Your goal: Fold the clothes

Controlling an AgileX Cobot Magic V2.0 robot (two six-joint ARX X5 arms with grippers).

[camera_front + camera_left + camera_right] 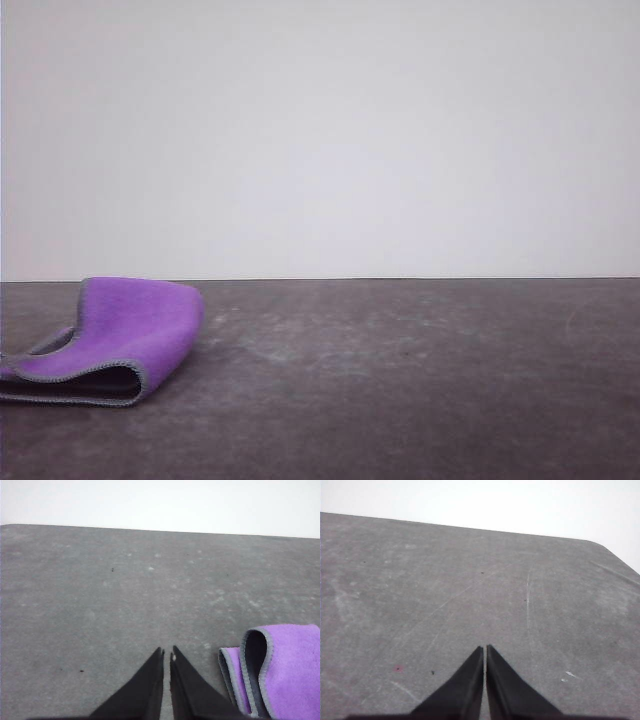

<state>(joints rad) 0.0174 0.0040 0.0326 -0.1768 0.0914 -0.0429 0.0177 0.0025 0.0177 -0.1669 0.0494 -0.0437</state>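
Both the left gripper point(166, 655) and the right gripper point(485, 652) have their fingers pressed together, holding nothing. The cloth point(120, 340) lies loosely doubled, purple outward, beside the left one on the table point(420, 380). Folding looks half done; next, open and take an edge.

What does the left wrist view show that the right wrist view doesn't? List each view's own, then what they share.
Left wrist view alone: the cloth, doubled over with its purple face outward, dark face inside and grey edging, lying on the table beside the left hand, apart from it.

Right wrist view alone: the right hand over bare table, a rounded table corner, long pale scratches.

Both: a grey scuffed table, a pale wall behind, and black fingers closed to a thin slit, holding nothing.
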